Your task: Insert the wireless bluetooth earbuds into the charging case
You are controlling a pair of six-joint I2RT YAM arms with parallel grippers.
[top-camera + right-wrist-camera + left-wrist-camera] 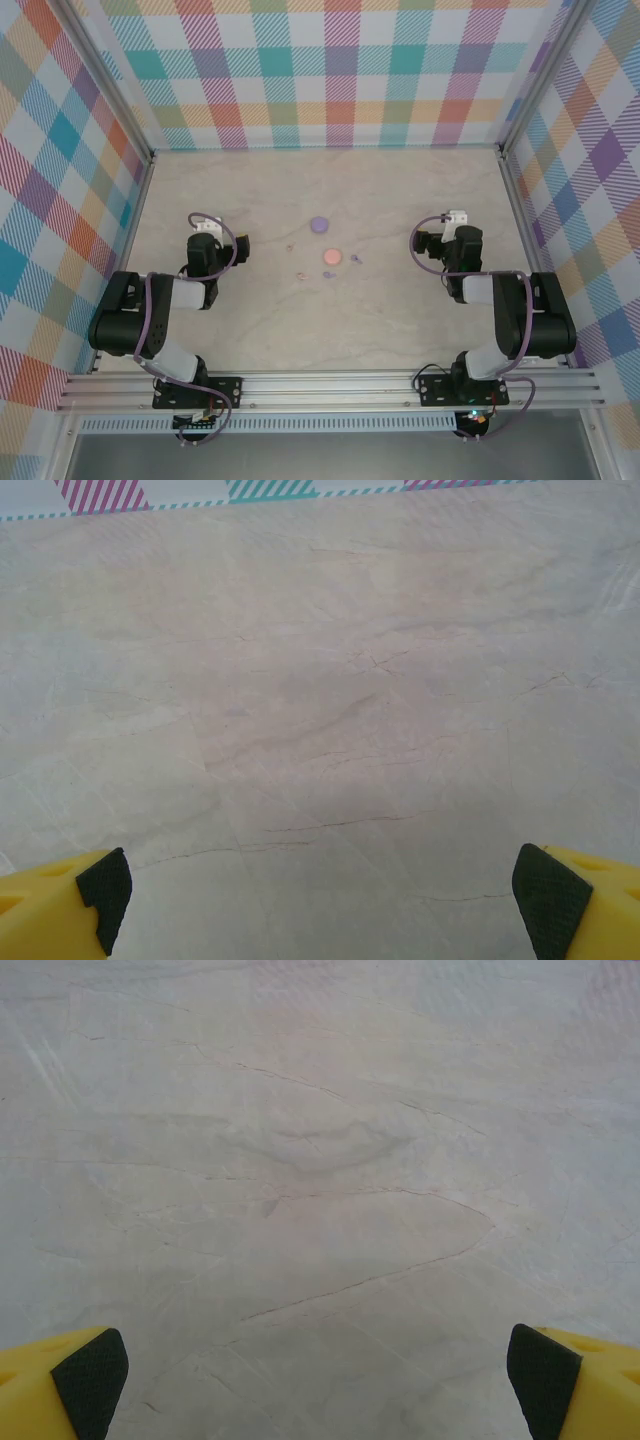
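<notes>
Pale marbled tabletop [400,190] is boxed in by plaid walls [330,70] at the back + both sides; the arm bases sit on the near edge. We see lots of bare room: the whole far strip, plus wide strips btw each arm and the centre cluster. Left gripper [318,1385] sits left of centre and right gripper [320,900] right of centre, both well apart from the small parts. In each wrist view the yellow fingers w/ black pads [90,1380] stand wide open, w/ nothing btw them but bare marble.

Containers: a flat purple round disc [319,224] and, nearer the bases, a flat pink round disc [332,258]. They're near each other, not touching. We can't tell if either is open or holds anything.

Four tiny bead-like earbuds [328,274] lie loose on the table around the pink disc: a purple one just right of it, a pink + a purple one in front, and a faint one off to the left. They're too small for shape detail. The finger bodies are cut off at the wrist frames' bottom corners.
</notes>
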